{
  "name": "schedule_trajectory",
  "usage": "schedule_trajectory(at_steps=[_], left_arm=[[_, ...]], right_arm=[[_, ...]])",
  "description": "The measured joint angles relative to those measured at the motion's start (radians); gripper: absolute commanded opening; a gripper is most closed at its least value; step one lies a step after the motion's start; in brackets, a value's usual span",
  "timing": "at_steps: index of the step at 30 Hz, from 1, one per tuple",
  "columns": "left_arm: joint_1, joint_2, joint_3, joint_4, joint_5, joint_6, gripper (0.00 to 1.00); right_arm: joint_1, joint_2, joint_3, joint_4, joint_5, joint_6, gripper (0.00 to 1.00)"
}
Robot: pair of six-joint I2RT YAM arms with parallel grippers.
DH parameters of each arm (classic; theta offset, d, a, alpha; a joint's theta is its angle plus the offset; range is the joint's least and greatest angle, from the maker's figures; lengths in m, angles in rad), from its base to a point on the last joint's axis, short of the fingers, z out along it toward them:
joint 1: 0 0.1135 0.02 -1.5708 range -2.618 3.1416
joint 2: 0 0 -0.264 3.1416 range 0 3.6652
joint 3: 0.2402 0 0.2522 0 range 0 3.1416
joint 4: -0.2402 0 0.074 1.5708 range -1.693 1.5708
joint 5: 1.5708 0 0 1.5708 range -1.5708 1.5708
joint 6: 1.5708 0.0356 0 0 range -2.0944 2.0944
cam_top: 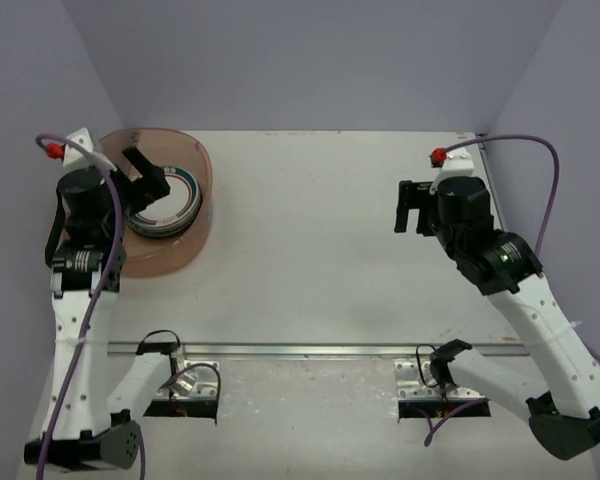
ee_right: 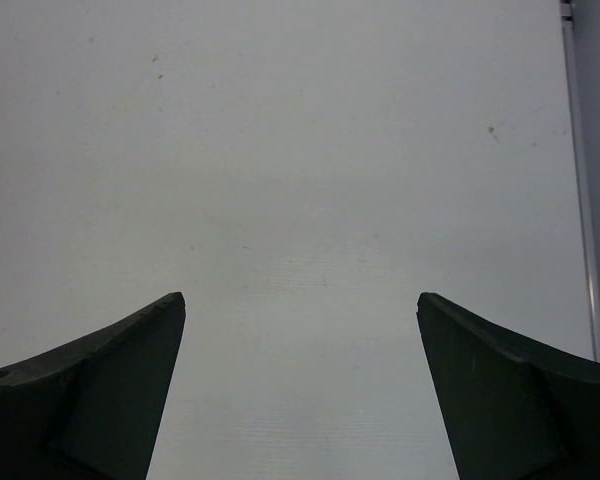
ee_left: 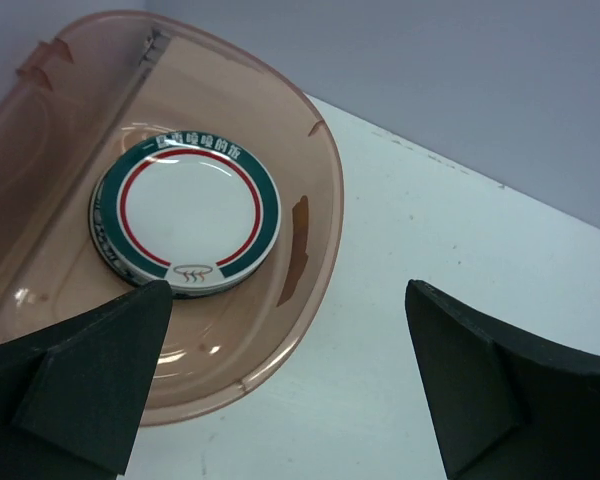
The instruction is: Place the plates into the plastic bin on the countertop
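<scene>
Inside the plastic bin, stacked plates sit off its walls.

Teal-rimmed, red-ringed white plate in translucent reddish-brown bin.

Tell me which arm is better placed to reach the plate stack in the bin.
Left. The left gripper hangs open over the bin by the plates; the right gripper is open over bare countertop far away.

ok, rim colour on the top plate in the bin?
Teal rim, white lettering, red inner ring on the top plate; left wrist view.
</scene>
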Motion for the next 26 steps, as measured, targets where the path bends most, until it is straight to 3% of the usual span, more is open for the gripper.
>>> schedule_trajectory(at_steps=[6,12,20,26], left_arm=[[-0.038,-0.281,-0.076,-0.05,0.052,0.136,1.0],[-0.108,-0.443,-0.111,-0.065,0.066,0.19,1.0],[-0.164,-0.579,-0.308,-0.071,0.037,0.193,1.0],[-0.167,-0.583,-0.331,-0.075,0.029,0.193,1.0]], right_arm=[[0.002,-0.241,-0.022,-0.083,0.07,-0.006,0.99],[0.002,-0.441,-0.14,-0.096,-0.003,-0.012,0.99],[0.005,-0.502,-0.281,-0.096,-0.04,-0.041,0.99],[0.005,-0.5,-0.292,-0.076,-0.039,-0.055,0.99]])
